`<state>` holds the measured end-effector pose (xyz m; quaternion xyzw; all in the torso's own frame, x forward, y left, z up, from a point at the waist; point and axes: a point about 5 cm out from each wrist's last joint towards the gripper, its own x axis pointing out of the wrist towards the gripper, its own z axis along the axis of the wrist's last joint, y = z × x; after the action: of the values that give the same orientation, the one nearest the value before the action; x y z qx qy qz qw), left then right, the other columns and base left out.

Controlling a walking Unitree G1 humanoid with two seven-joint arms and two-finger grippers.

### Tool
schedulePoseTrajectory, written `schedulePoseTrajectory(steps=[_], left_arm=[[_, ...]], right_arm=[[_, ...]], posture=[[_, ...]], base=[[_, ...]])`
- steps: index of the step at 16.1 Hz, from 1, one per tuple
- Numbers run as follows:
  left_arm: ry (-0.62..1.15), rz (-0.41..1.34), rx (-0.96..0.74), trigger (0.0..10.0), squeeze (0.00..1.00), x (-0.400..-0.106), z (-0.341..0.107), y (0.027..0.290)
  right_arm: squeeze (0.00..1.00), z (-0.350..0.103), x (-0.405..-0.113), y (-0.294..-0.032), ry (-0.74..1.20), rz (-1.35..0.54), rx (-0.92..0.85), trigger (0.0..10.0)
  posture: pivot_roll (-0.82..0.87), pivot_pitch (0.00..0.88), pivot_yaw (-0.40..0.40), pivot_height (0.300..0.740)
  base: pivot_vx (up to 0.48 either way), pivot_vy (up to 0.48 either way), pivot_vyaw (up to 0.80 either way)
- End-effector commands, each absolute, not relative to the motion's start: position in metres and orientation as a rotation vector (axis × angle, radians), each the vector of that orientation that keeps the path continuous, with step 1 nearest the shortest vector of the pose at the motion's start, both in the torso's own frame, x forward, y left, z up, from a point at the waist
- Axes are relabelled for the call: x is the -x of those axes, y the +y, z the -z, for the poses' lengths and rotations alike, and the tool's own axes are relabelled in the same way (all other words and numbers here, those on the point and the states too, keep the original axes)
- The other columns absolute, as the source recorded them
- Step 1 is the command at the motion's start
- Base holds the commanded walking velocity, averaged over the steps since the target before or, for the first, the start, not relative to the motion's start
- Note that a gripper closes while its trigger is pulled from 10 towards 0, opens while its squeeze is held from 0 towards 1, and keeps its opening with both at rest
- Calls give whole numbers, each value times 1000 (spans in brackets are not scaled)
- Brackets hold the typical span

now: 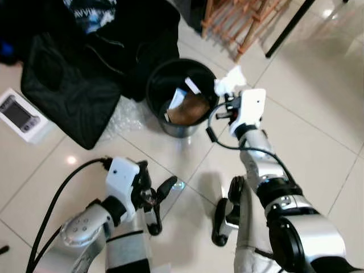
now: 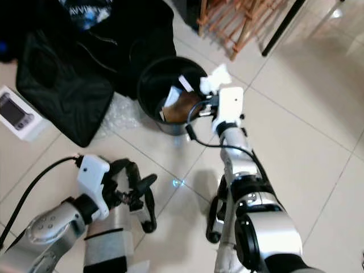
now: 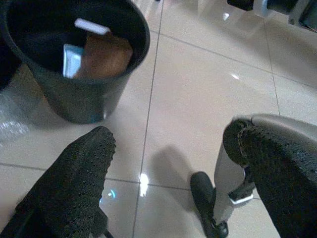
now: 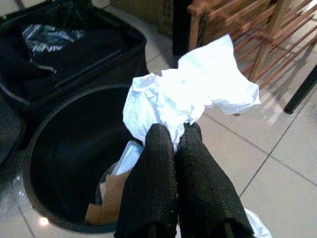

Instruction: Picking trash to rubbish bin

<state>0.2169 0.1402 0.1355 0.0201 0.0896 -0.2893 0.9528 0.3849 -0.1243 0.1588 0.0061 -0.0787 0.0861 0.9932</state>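
The right end effector [image 4: 174, 130], its two black fingers pinched together on a crumpled white paper wad [image 4: 190, 99], is held at the right rim of a black rubbish bin [image 1: 181, 99], with the wad just past the fingertips and level with the bin's edge rather than squarely over its mouth. Below and to the near side of those fingers, the bin already holds a piece of brown cardboard [image 1: 187, 108], a pale blue-white packet [image 3: 72, 60] and a small white strip [image 1: 192, 86], so part of the clearing appears done; what looks left is to carry this wad over the opening and let it go. The left end effector [image 3: 168, 163] hangs low over the tiled floor [image 1: 296, 114] with its fingers spread apart and nothing between them, the bin standing ahead of it. Beyond the bin lie a black bag [image 1: 85, 62] bearing white lettering too blurred to read, a white boxed device [image 1: 21, 115] off to the side, and a wooden rack [image 1: 239, 20].
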Motion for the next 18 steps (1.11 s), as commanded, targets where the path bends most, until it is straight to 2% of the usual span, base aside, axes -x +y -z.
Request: schedulePoseTrajectory(steps=[1, 11, 18], left_arm=[[224, 608, -33, 10000, 0, -211, -126, 138], [174, 630, -75, 10000, 0, -230, -123, 137], [170, 575, -88, 10000, 0, -240, -113, 142]], right_arm=[[0, -148, -381, -127, -125, -155, -28, 10000], [0, -149, -381, -124, -122, -168, -26, 10000], [0, -151, -382, -122, -127, -189, -16, 10000]], posture=[[248, 441, -10, 626], [244, 374, -6, 736], [216, 310, -22, 740]], base=[[0, 0, 0], [0, 0, 0], [0, 0, 0]])
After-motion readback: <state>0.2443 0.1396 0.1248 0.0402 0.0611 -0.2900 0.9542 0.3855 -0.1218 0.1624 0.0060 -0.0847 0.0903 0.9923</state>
